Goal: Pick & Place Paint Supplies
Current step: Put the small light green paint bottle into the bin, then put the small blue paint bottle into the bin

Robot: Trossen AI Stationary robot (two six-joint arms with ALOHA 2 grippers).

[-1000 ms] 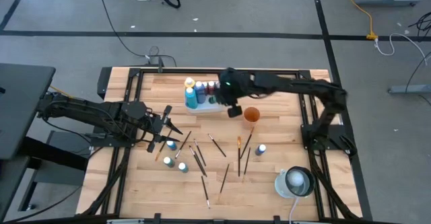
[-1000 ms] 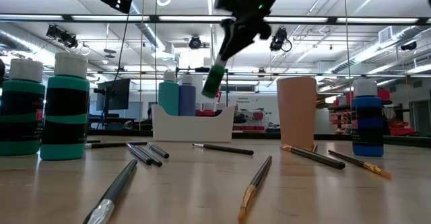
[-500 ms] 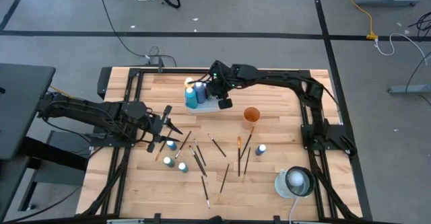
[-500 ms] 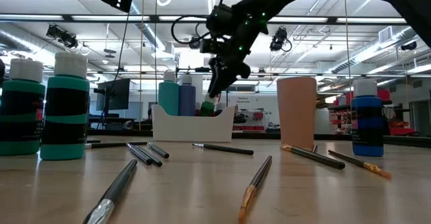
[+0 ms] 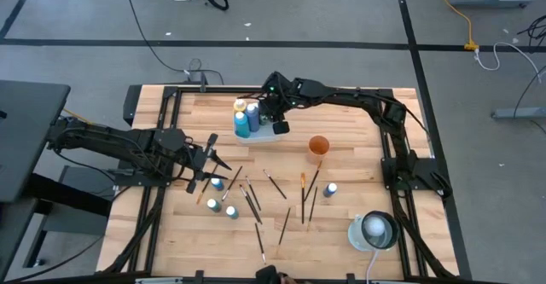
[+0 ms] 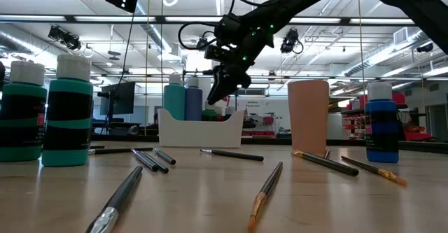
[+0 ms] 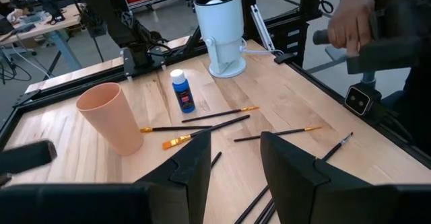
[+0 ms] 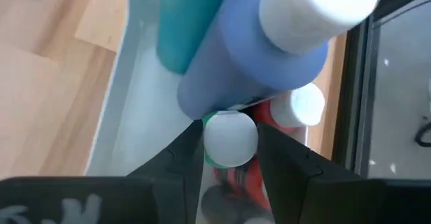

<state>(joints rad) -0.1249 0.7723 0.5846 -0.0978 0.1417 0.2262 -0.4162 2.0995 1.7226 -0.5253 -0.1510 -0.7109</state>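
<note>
Reaching over the white tray (image 5: pixel 271 134) at the table's far side, the right gripper (image 8: pixel 229 158) hangs with its fingers slightly parted around the white cap of a green bottle (image 8: pixel 229 139) standing among other bottles inside. The left gripper (image 7: pixel 232 158), parted and empty, waits near the brushes (image 5: pixel 253 201).

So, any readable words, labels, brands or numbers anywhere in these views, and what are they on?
None can be read.
Blue paint bottle: dark label band, print too small to read.
Teal paint bottles: dark label bands, no legible text.
Bottles in the white tray: no lettering shows.
Signs in the room behind: too blurred to read.
</note>
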